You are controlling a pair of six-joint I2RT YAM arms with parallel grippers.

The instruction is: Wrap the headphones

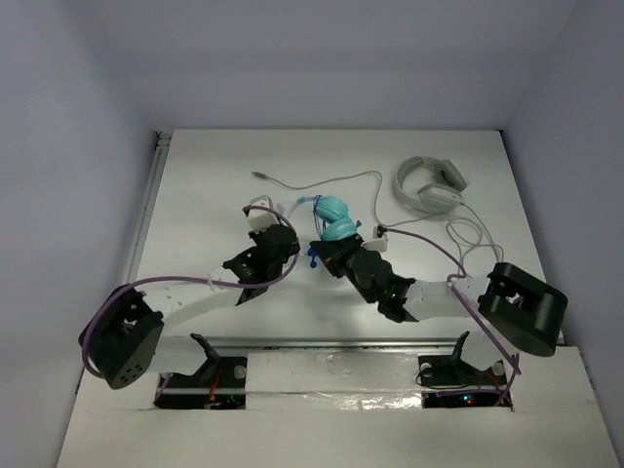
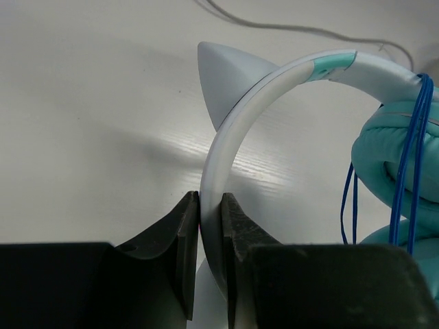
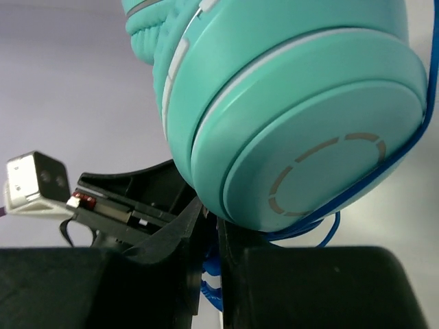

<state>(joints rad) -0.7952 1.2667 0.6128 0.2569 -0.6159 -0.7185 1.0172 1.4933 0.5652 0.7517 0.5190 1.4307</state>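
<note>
Reaching in from low left, left arm bends forward over desk point(image 1: 195, 205). Left tool point(image 2: 210, 202) clamped on pale headband point(image 2: 274, 79) of headphones point(image 1: 331, 219). Right arm stretches in low from right, right tool point(image 3: 209, 223) tucked under teal cup point(image 3: 309, 123). Its jaws nearly together, thin blue cable point(image 2: 410, 151) in gap; cannot tell if squeezed or loose. Headphones at middle of desk, between both tools, cable looped round cups. White-grey headphones point(image 1: 429, 185) lie far right, well apart.
</note>
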